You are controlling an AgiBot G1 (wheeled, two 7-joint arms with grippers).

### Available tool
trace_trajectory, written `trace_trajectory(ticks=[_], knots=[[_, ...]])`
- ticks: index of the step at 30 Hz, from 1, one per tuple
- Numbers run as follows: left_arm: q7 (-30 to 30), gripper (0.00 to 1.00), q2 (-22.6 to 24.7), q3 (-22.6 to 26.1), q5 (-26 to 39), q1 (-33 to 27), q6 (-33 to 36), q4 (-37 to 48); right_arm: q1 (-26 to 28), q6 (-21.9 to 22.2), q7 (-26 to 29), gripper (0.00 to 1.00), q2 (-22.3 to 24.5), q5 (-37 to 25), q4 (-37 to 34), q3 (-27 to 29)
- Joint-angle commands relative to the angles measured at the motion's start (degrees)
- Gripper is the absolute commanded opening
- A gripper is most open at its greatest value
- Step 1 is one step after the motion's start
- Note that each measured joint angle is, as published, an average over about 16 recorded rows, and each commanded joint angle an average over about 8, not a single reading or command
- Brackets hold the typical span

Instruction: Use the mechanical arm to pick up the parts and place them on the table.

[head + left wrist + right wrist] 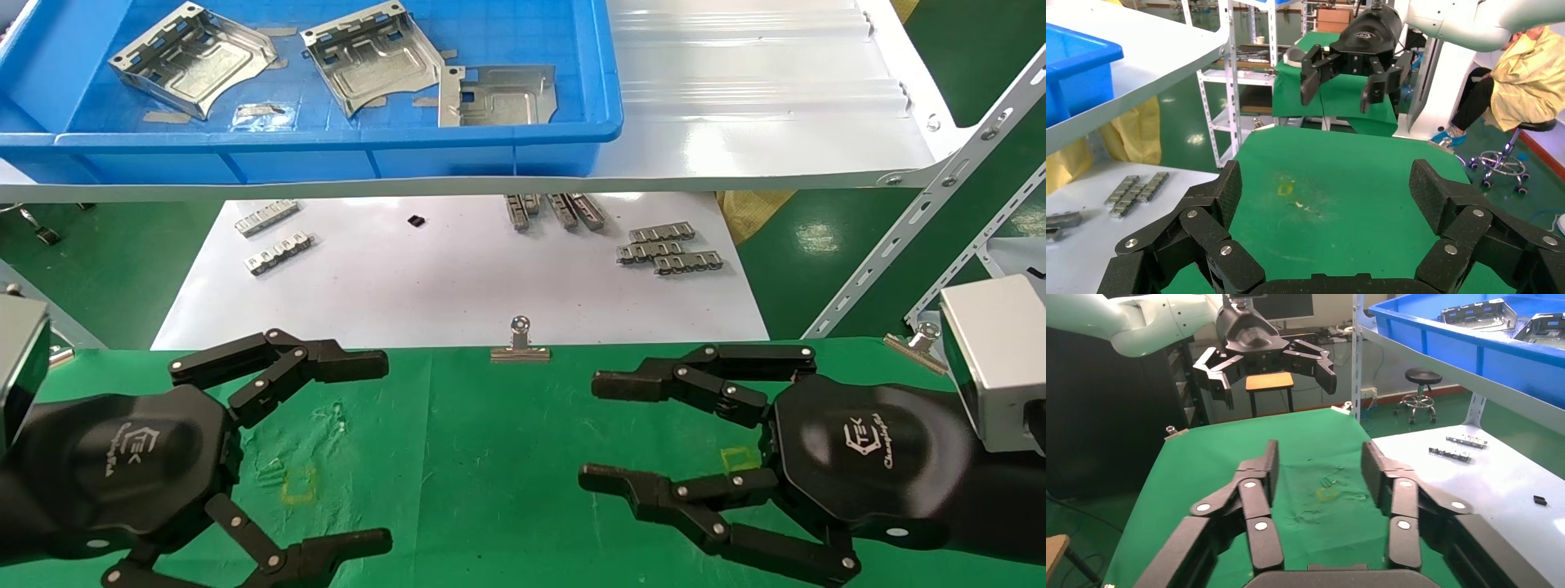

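**Both grippers empty above the green table, parts in the blue bin**

The left gripper (343, 449) hangs over the left side of the green table (490, 457), its black fingers spread wide and holding nothing. The right gripper (605, 433) is over the right side, facing the left one, partly closed and empty. Between them the cloth shows two small yellow squares (298, 483). Three silver parts (196, 57) lie in the blue bin (327, 151) on the white shelf (735, 98), well apart from both grippers. Small grey strips (670, 249) lie on the white sheet (458, 286) under the shelf. A silver clip (520, 343) sits on the table's far edge.
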Motion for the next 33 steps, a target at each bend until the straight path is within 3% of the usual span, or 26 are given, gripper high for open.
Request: trace_trajectory(ticks=[1, 14, 19, 26, 33], knots=[[0.0, 1.0, 0.0, 0.0, 0.0, 0.0, 0.0, 0.0, 0.0, 0.0, 0.0, 0.0, 0.0, 0.0, 0.0, 0.0], [0.18, 1.0, 0.05, -0.04, 0.12, -0.18, -0.08, -0.12, 0.0, 0.0, 0.0, 0.0, 0.0, 0.0, 0.0, 0.0], [0.66, 1.0, 1.58, 0.06, 1.79, -3.45, -1.74, -0.07, 0.0, 0.0, 0.0, 0.0, 0.0, 0.0, 0.0, 0.0], [0.41, 1.0, 8.91, 2.01, 8.28, -16.67, -7.87, 6.98, 0.0, 0.0, -0.01, 0.0, 0.0, 0.0, -0.01, 0.0], [3.26, 1.0, 20.74, 7.12, 19.97, -35.2, -15.51, 28.21, 0.01, 0.0, -0.01, 0.0, 0.0, 0.0, -0.01, -0.01]])
